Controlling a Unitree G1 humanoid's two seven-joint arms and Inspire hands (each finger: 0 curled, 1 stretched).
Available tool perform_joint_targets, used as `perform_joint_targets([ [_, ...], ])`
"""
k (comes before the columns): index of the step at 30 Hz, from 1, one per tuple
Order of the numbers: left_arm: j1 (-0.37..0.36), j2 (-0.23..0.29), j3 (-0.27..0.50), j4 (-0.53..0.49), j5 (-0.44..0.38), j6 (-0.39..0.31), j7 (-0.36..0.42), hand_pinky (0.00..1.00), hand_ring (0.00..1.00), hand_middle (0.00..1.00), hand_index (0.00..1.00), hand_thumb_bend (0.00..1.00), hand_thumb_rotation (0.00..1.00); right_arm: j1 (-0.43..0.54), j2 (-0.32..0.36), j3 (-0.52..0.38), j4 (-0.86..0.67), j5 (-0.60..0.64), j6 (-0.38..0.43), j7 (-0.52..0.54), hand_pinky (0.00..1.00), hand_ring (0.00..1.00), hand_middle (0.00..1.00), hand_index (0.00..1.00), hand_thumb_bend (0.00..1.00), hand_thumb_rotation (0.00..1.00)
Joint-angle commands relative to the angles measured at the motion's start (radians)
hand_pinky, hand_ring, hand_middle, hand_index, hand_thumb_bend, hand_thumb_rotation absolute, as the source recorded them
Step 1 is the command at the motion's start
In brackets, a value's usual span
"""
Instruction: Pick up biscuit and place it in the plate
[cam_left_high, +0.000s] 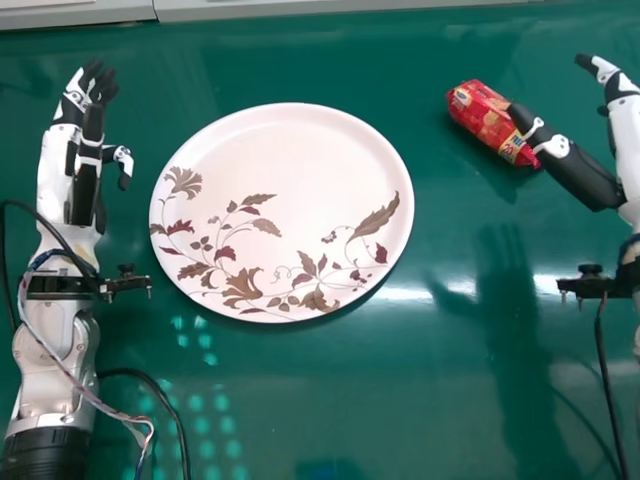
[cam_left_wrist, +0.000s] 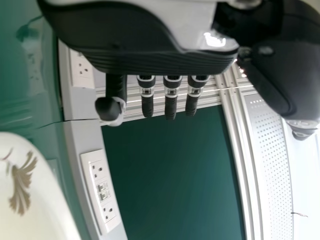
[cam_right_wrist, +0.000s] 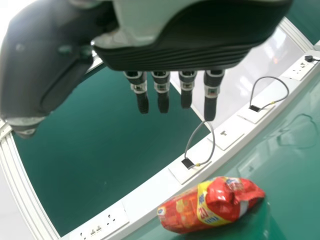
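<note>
one floral-patterned round plate (cam_left_high: 280, 150) lies between both arms, likely for easy reach. the left hand (cam_left_high: 84, 185) idles; like it, the right hand (cam_left_high: 580, 172) has straight fingers slightly apart, perhaps ready for the red biscuit packet (cam_left_high: 480, 112) nearby, on the green table (cam_left_high: 340, 400).

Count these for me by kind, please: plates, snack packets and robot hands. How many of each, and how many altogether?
Plates: 1, the round plate with the leaf pattern
Snack packets: 1, the red biscuit packet
Robot hands: 2, the left robot hand and the right robot hand
Total: 4
</note>
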Motion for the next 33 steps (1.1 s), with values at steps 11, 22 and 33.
perform_joint_targets([
  [11, -0.001, 0.003, -0.001, 0.162, 0.004, -0.11, -0.017, 0.0, 0.99, 0.99, 0.97, 1.0, 0.7, -0.074, -0.042, 0.031, 0.076, 0.017, 0.055, 0.035, 0.88, 1.0, 1.0, 1.0, 1.0, 0.57],
  [22, 0.001, 0.002, -0.001, 0.158, 0.003, -0.112, -0.013, 0.0, 0.99, 0.97, 0.97, 1.0, 0.69, -0.242, -0.127, 0.11, 0.255, 0.015, 0.132, 0.121, 0.78, 1.0, 1.0, 1.0, 1.0, 0.48],
  [33, 0.029, 0.003, -0.001, 0.102, 0.008, -0.074, -0.007, 0.0, 1.0, 0.98, 0.98, 1.0, 0.71, -0.377, -0.195, 0.176, 0.475, 0.057, 0.123, 0.188, 0.82, 1.0, 1.0, 1.0, 1.0, 0.45],
])
